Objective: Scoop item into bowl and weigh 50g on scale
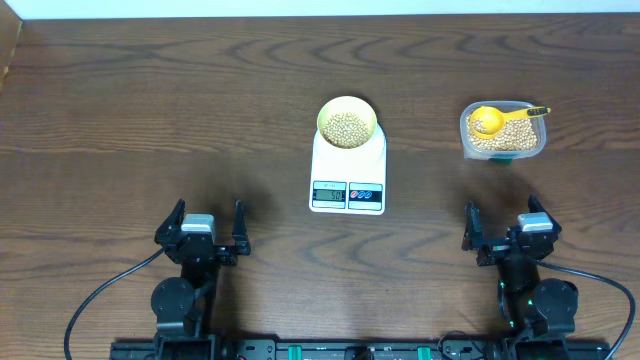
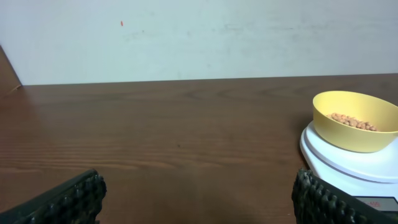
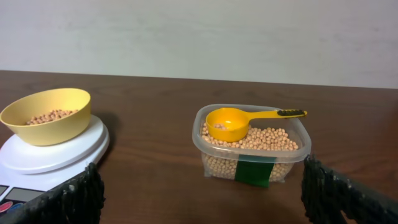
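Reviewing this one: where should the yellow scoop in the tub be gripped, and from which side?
Likely the scoop's handle, from above: it lies level, reaching the tub's right rim, raised off the beans; its cup sits among them.

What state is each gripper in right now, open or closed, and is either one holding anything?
Left gripper: jaws open, holding nothing.
Right gripper: jaws open, holding nothing.

place: robot lab bench | cues: dark wooden table (image 1: pixel 150 120), blank wall (image 2: pixel 217 37)
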### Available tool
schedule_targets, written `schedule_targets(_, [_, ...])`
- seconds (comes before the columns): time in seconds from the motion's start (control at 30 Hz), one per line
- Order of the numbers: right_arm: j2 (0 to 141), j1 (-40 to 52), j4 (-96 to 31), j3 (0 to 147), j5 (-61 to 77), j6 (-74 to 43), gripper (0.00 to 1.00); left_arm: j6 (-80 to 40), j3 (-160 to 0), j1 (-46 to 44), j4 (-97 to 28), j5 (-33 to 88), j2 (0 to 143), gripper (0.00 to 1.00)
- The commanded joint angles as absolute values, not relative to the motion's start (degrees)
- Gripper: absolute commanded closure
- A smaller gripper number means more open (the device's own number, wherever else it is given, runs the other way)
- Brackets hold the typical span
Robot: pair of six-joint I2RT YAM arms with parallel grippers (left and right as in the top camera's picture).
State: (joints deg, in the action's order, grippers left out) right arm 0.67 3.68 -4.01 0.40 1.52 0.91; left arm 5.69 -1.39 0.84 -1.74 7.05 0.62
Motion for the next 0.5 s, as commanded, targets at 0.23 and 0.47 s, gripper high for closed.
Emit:
schedule_targets(0.23, [0.3, 3.6, -4.2, 0.3, 1.7, 1.8, 0.01, 4.6, -0.2, -0.2, -3.4, 6.4, 0.1, 0.02])
schedule_targets(0.47, [0.3, 3.6, -4.2, 0.3, 1.7, 1.8, 0.01, 4.6, -0.2, -0.3, -3.4, 6.4, 0.2, 0.02])
